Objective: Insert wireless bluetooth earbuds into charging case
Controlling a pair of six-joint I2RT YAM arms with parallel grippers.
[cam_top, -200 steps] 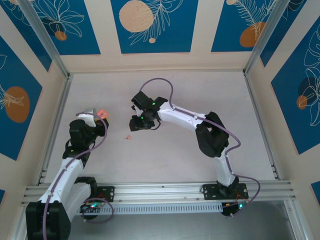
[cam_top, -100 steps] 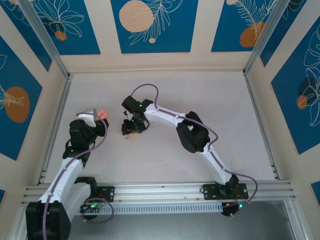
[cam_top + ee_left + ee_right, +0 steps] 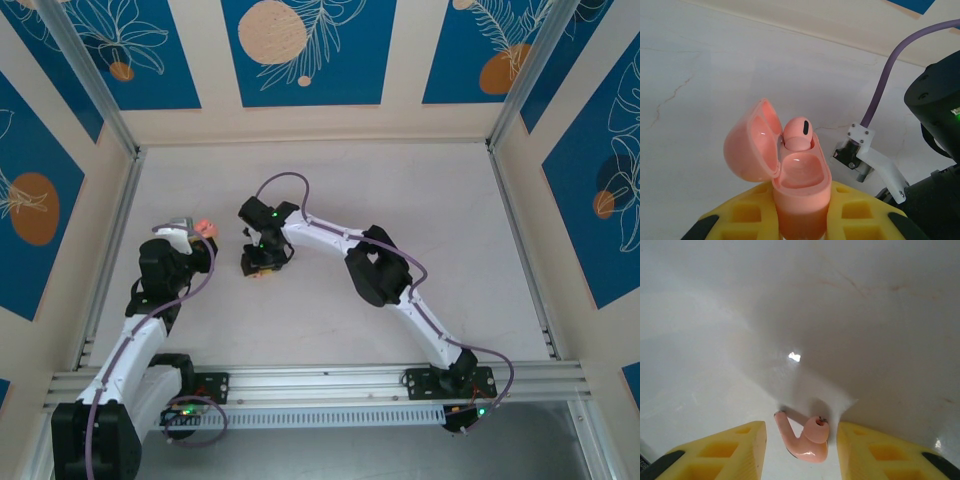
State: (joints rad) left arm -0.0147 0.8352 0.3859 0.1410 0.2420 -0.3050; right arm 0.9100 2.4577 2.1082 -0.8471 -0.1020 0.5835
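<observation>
Between jaws of right tool (image 3: 801, 436), part-open: earbud (image 3: 807, 442), untouched.

Salmon-pink charging case (image 3: 800, 185); pale-pink earbuds (image 3: 805, 440), black slot on the cased earbud (image 3: 799, 132); yellow fingers (image 3: 720, 450); off-white table (image 3: 840, 300), faint brown veining; blue walls (image 3: 340, 60) with peach discs and white leaf outlines; purple cable (image 3: 885, 70); white-and-black arms (image 3: 322, 235).
</observation>
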